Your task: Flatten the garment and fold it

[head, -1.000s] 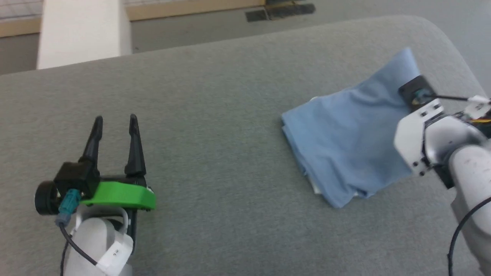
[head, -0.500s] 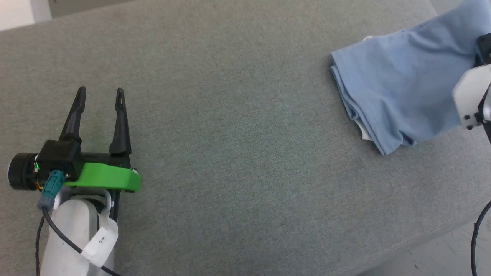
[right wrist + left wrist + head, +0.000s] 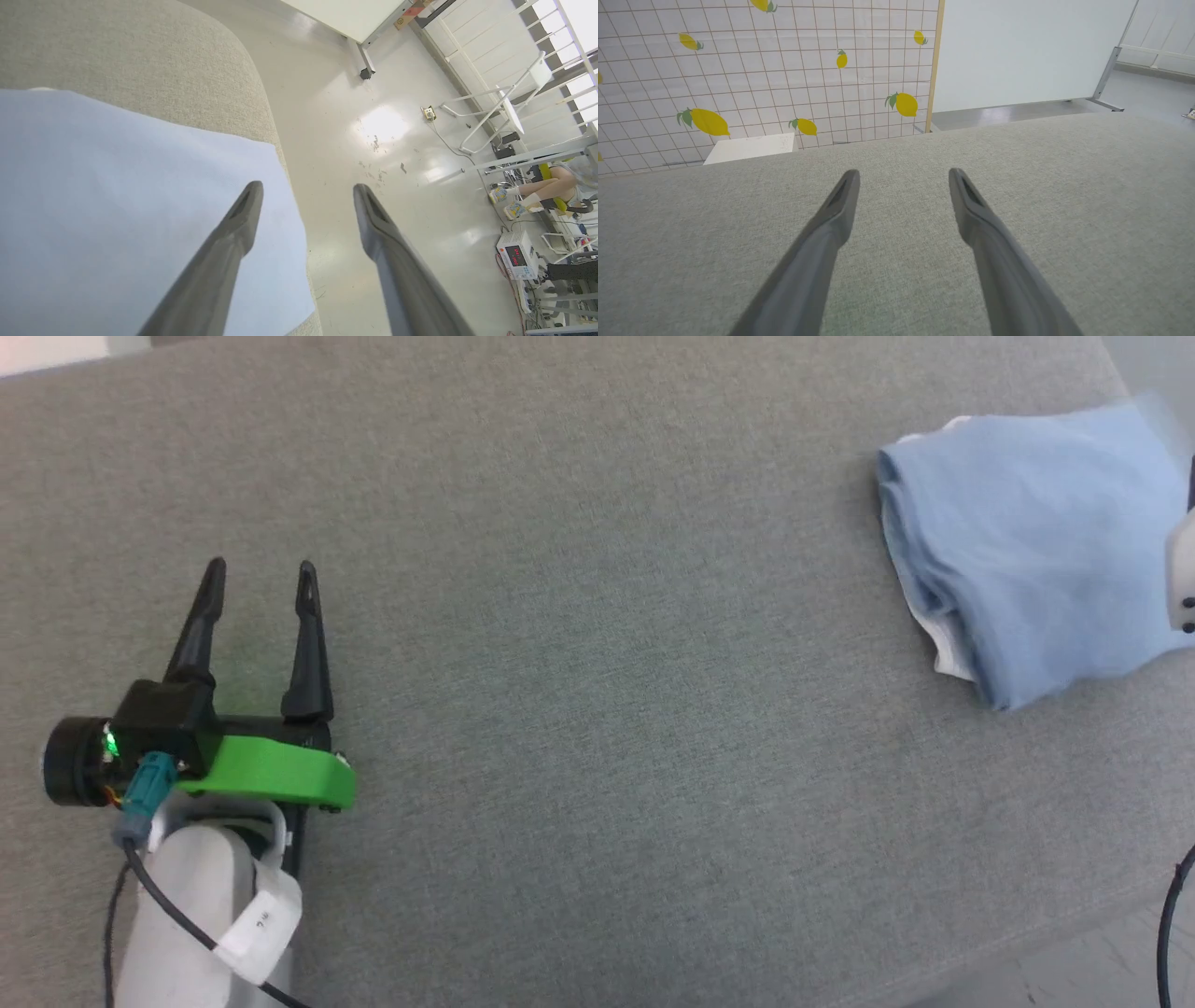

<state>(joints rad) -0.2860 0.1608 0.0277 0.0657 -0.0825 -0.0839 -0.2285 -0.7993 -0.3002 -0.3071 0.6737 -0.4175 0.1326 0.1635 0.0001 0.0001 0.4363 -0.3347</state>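
Plainly, the left hand [image 3: 261, 567] was released, its two dark fingers [image 3: 831, 228] spread apart with nothing between them, poised low over bare grey fabric of the tabletop [image 3: 597, 709]. Whether the tips touched the fabric could not be told. Just behind the fingers sat a green bracket [image 3: 271, 775], and behind that the pale forearm [image 3: 196, 905] with a black cable running along it. Ahead of this hand, past the far edge of the tabletop, stood a tiled wall printed with lemons [image 3: 738, 70], a small white box [image 3: 749, 147] at its foot, and a plain white panel [image 3: 1031, 51] beside it.

The right hand [image 3: 307, 185] was likewise released and held nothing. One finger [image 3: 224, 252] lay over the garment [image 3: 117, 210]; the other stood over the glossy floor [image 3: 373, 140] beyond the rounded corner of the tabletop. Contact with the cloth could not be told.

The garment [image 3: 1036, 541] lay folded in a light blue bundle well apart from the left hand, far off to its right near the tabletop's edge, a white edge [image 3: 945, 651] peeking from its layers. Far beyond the right hand, a person's legs [image 3: 537, 186] showed by some equipment.
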